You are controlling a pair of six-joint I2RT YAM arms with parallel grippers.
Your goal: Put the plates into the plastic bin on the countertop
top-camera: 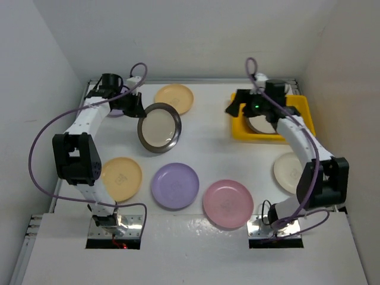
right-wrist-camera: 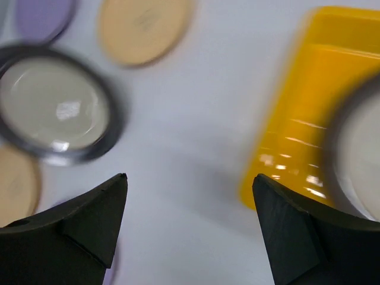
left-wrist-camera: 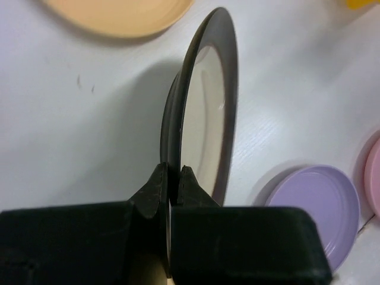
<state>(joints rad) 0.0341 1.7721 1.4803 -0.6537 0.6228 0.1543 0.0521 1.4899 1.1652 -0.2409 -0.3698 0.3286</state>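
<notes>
Standing on edge, the steel-rimmed plate (top-camera: pixel 159 127) is pinched at its rim by the left gripper (top-camera: pixel 140 114), whose jaws are clamped tight on the metal band. In the left wrist view its cream face is turned to the right. It seems to hang just clear of the countertop (top-camera: pixel 208 148), left of centre.

From there the yellow bin (top-camera: pixel 242 135) lies well apart, straight to the robot's right, at the table's far right side. Another steel-rimmed plate (top-camera: pixel 260 124) already lies in it.

The right gripper (top-camera: pixel 236 107) hovers over the bin's left wall with its jaws spread wide and nothing between them. It is the nearer arm to the bin, and it probably stands in the plate's way.
</notes>
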